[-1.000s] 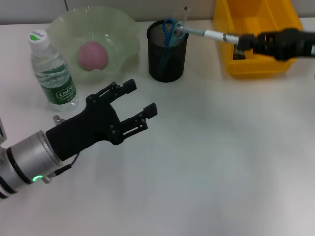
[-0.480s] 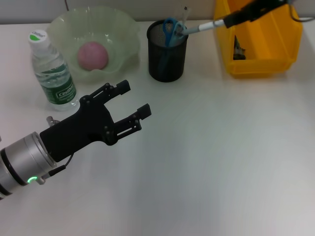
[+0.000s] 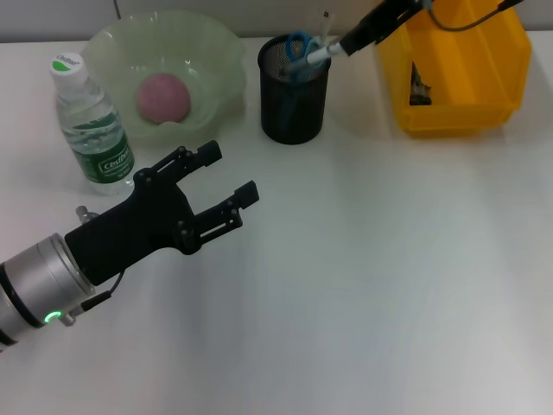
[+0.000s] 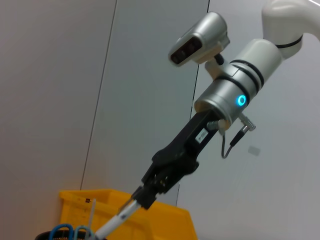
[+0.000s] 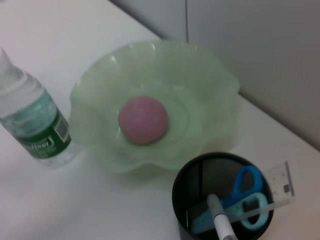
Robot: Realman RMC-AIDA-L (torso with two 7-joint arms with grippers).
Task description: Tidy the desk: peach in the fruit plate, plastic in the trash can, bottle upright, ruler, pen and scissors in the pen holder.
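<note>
The black mesh pen holder (image 3: 295,89) serves as the landmark. The right gripper (image 3: 373,23) sits above and just beyond the holder's rim on the yellow-bin side, clenched on the upper end of the pen (image 3: 318,54). The pen slants down from that grip, and its lower end is already inside the holder's mouth, as the right wrist view shows (image 5: 220,222). Holding it by the top lets the shaft clear the rim and drop in once freed; that is my reading of the steep tilt.

Inside the holder, the blue-handled scissors (image 5: 239,200) lie just beside the pen, and the clear ruler (image 5: 278,186) leans against the far rim, sticking out above it. The pen looks like the last item to seat.

To the holder's other side stands the pale green fruit plate (image 3: 213,54) with the pink peach (image 3: 162,97) resting in its middle. To the left of the plate, the water bottle (image 3: 90,125) stands upright. The yellow trash bin (image 3: 488,82) sits near the holder on the opposite side, with something dark inside that I cannot identify.

The left gripper (image 3: 225,185) hovers over bare desk in front of the holder, fingers spread and empty, apparently idle.
</note>
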